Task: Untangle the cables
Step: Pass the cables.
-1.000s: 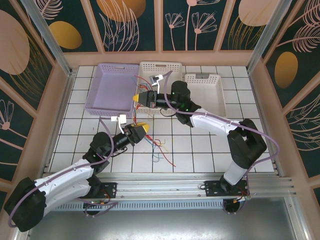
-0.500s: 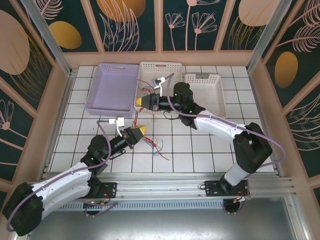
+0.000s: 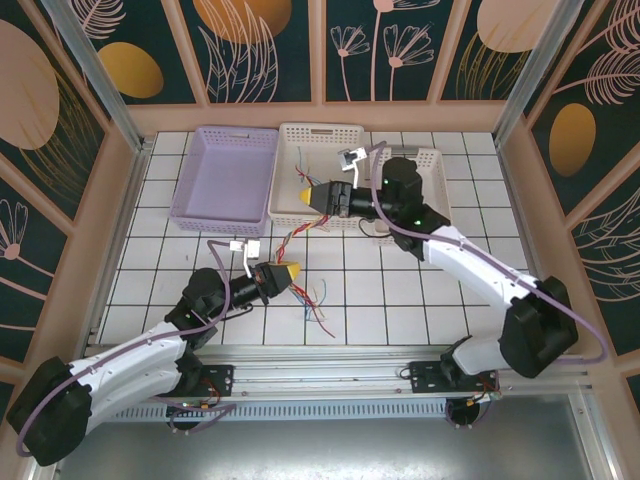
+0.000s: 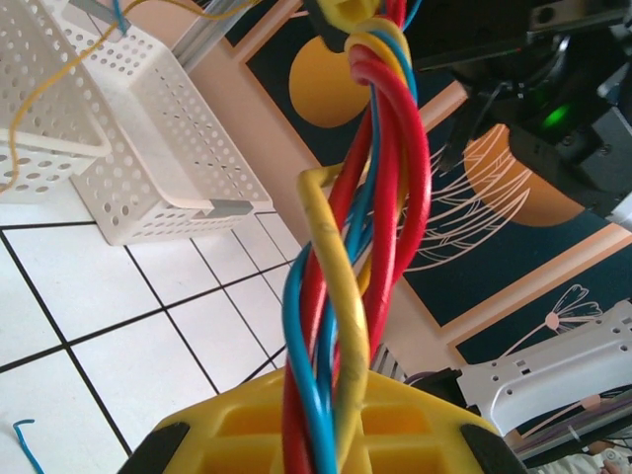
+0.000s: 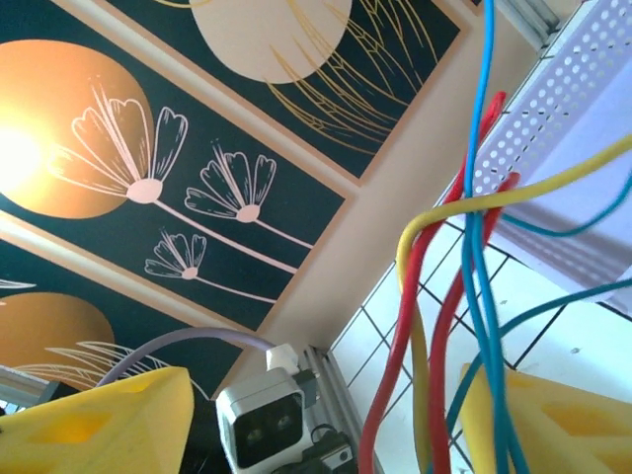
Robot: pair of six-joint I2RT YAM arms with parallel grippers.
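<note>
Thin, glossy red, blue and yellow cables (image 4: 380, 197) twist into a rope-like braid. It rises from the left gripper (image 4: 316, 434), whose blocky yellow plastic jaws are clenched on it. From above, the strands run from there up and away to the right gripper (image 3: 306, 197), seen over the near part of the white perforated plastic basket (image 3: 320, 135). Loose ends sprawl on the white tiled surface (image 3: 400, 290) just right of the left gripper. The right gripper's wedge-shaped yellow jaws are spread wide, released, with smooth strands hanging between them.
</note>
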